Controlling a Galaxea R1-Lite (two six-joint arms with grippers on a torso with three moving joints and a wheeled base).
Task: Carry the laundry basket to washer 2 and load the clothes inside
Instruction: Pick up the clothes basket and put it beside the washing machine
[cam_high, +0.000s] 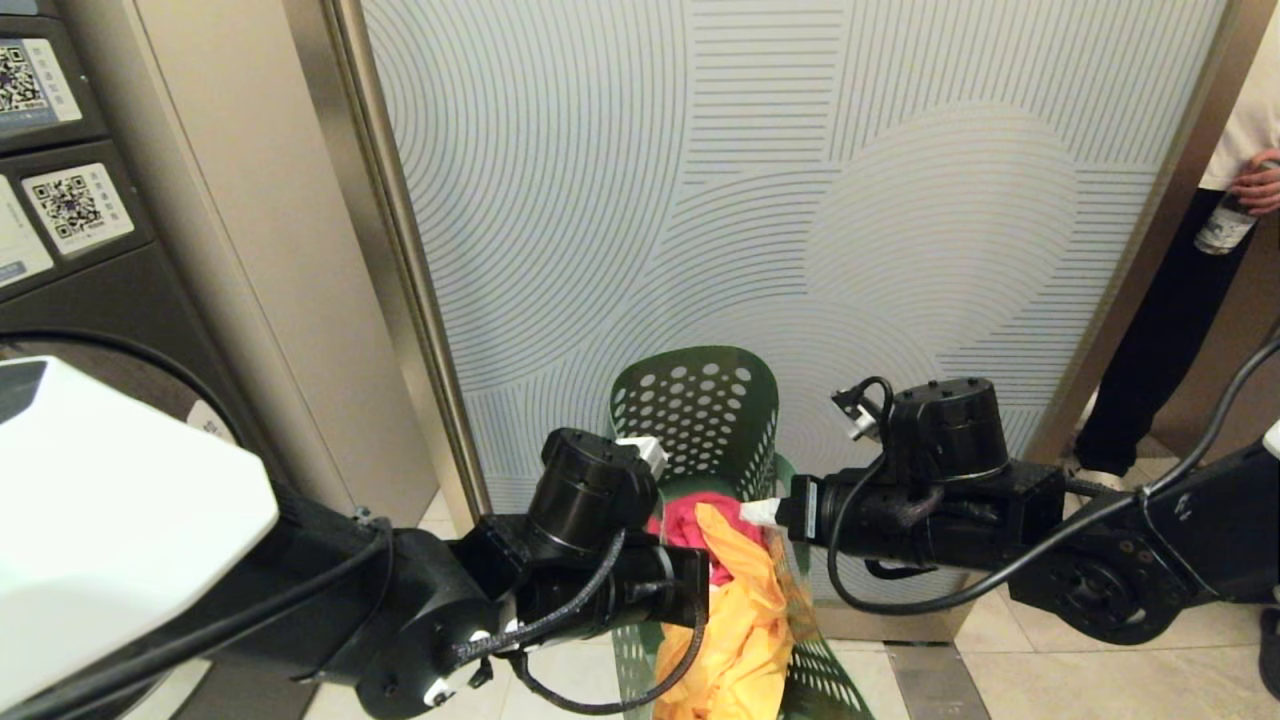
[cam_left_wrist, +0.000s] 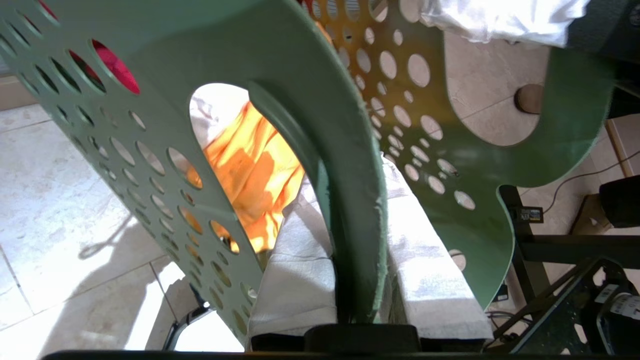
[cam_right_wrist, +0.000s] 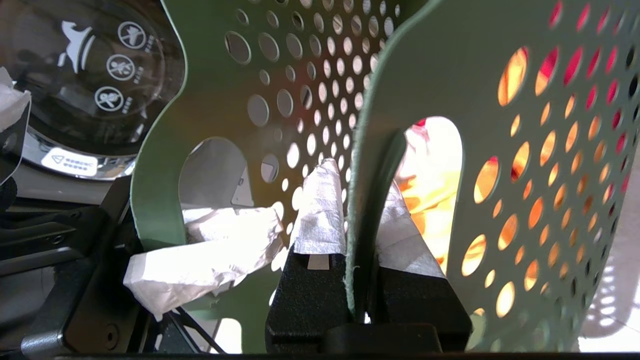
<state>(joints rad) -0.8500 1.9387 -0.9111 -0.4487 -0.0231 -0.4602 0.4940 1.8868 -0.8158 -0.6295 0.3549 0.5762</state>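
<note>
1. The laundry basket (cam_high: 700, 410), dark green perforated plastic, hangs between both arms before a ribbed wall panel (cam_high: 800, 200).
2. Left gripper (cam_left_wrist: 357, 240) and right gripper (cam_right_wrist: 360, 220), pads cloth-wrapped, each pinch a handle rim.
3. Soft yellow-orange and red clothes (cam_high: 745, 610) lie inside.

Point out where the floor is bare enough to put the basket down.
Bare tile shows right of the basket, between it and the person by the bronze frame, below the right gripper. A smaller patch lies beside the basket's left side, under the left gripper, toward the washer. The middle is crowded: both grippers are clamped on the basket rim, with clothes lying inside it.
</note>
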